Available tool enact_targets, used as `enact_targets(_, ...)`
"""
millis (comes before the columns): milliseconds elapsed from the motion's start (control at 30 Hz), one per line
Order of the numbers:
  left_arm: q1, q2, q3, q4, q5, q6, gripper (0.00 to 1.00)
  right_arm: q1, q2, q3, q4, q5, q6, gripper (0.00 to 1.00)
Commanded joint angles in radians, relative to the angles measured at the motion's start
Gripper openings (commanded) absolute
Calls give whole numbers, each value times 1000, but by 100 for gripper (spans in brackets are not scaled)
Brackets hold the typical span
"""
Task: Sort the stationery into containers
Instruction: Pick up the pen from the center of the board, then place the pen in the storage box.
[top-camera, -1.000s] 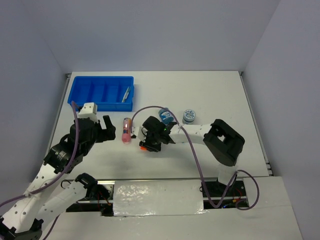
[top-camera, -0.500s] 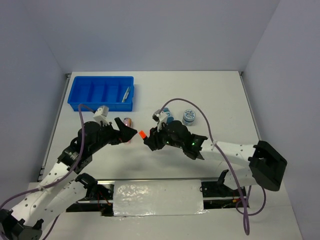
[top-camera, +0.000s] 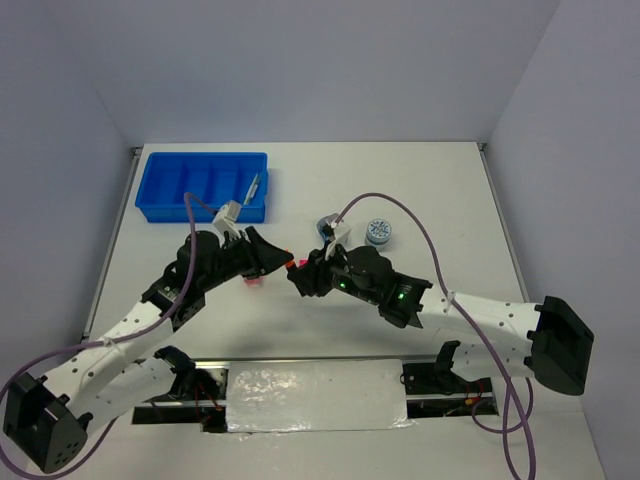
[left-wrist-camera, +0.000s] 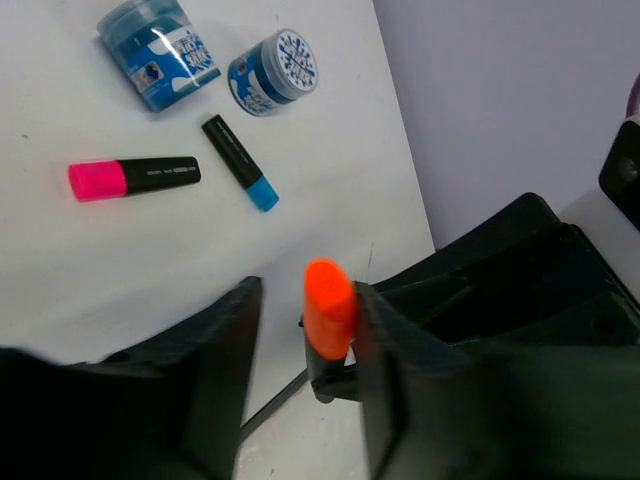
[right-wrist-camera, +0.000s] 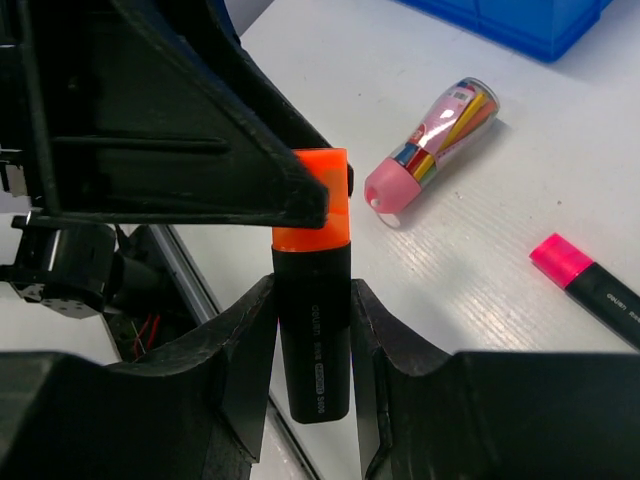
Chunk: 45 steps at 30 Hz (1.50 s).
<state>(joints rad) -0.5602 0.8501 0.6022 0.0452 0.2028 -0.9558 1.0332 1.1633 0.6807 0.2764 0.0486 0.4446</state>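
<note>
Mid-handover above the counter (top-camera: 450, 200), the right claw (right-wrist-camera: 312, 300) clamps the orange marker (left-wrist-camera: 328, 310) by its barrel while the half-open left claw (left-wrist-camera: 307, 295) straddles its cap, seemingly not yet gripping, and must close before carrying it to the blue tray (top-camera: 200, 213).

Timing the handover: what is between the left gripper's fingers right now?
The orange-capped marker, gripped by the right gripper; the left wrist view shows it, with a gap on one side.

- Orange-ended marker (right-wrist-camera: 312, 340): black body, cap up, clamped upright in the right tool (right-wrist-camera: 312, 290).
- Pink tube (right-wrist-camera: 432, 145): lying on its side on the worktop (top-camera: 430, 180).
- Pink-ended marker (left-wrist-camera: 135, 177) and blue-ended marker (left-wrist-camera: 240, 162): flat, near each other.
- Taller blue jar (left-wrist-camera: 160, 40) and flatter blue jar (left-wrist-camera: 272, 72): side by side.
- Blue tray (top-camera: 205, 157): far left, a thin pen (top-camera: 254, 187) in its rightmost compartment.
</note>
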Motion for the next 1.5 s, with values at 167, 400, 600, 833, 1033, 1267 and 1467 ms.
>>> enact_targets(167,-23,78,67,84,26,31,13,19,2,62,46,13,-3,0)
enact_targets(400,-23,144,200,-101,-98,198,0,16,-27,36,72,22,2,77)
enact_targets(600,19,323,493,-367,-409,512,0,-67,-224,-88,-6,100,26,100)
enact_targets(833,293,630,825,-433,-358,779,0,-170,-577,-194,-207,120,17,100)
enact_targets(1033,425,940,1091,-369,-266,888,0,-173,-706,-185,-359,74,-15,100)
enact_targets(1267,479,1133,1165,-311,-296,914,7,-174,-829,-214,-463,85,-27,100)
enact_targets(1467,506,1167,1104,-236,-269,891,25,-174,-840,-224,-464,93,-46,100)
